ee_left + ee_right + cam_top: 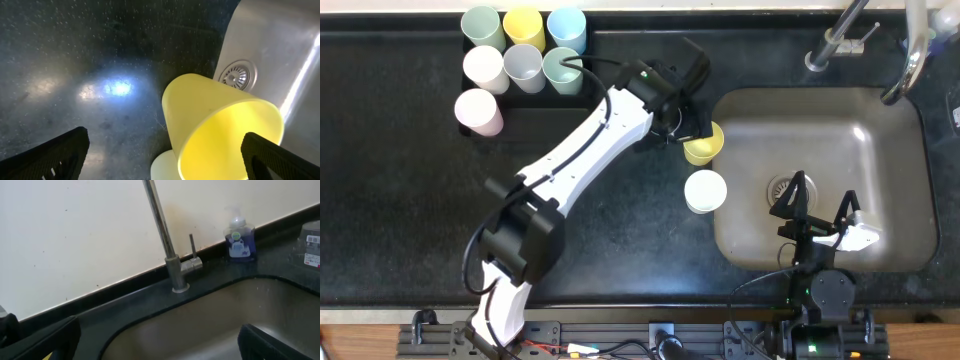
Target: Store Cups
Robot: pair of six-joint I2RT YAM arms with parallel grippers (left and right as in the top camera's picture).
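Left gripper (165,136) jaws spread wide, tilted yellow cup (220,125) between them against one finger, white cup (705,190) near, right gripper (822,200) jaws apart, empty, over sink (880,140)

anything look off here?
Yellow cup is tilted at the sink rim beside a white cup, between the open left gripper's fingers. Pink cup sits in the tray.

Overhead camera looks straight down; both wrist cameras share the sink (880,150), left close downward, right toward the faucet (176,272).
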